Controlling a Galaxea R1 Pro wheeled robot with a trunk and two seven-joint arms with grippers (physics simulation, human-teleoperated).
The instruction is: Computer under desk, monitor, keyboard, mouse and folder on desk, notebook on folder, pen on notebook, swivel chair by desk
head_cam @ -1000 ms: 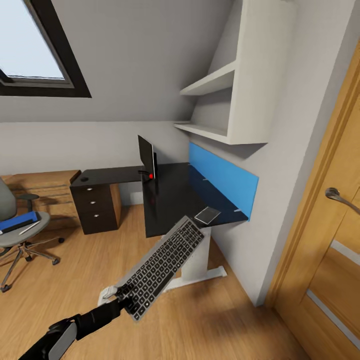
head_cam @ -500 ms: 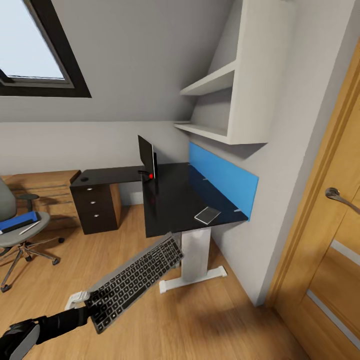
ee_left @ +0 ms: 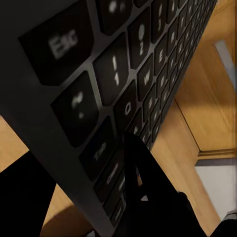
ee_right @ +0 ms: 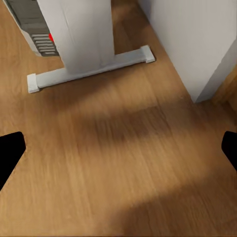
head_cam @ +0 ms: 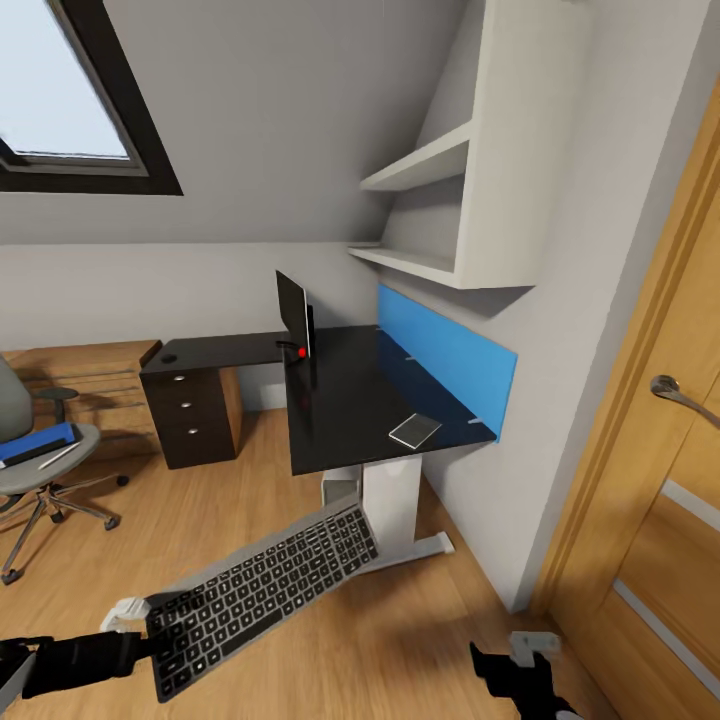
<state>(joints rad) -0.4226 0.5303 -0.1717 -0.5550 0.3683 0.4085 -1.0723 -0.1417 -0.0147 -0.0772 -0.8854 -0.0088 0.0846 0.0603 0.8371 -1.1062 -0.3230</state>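
Long slim dark grey keyboard [head_cam: 262, 591]: clamped at one end in the left gripper [head_cam: 132, 616] fingers, now swung lower and further from the glossy black L-shaped desk [head_cam: 350, 395] than a second ago, over the floor. Placement beside the thin black monitor [head_cam: 293, 317] still pending. Right gripper [ee_right: 118, 148]: fingers apart, empty, newly in head view.

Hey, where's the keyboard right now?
In the head view the keyboard is held up over the wooden floor by the left gripper, at lower left, in front of the desk, not on it.
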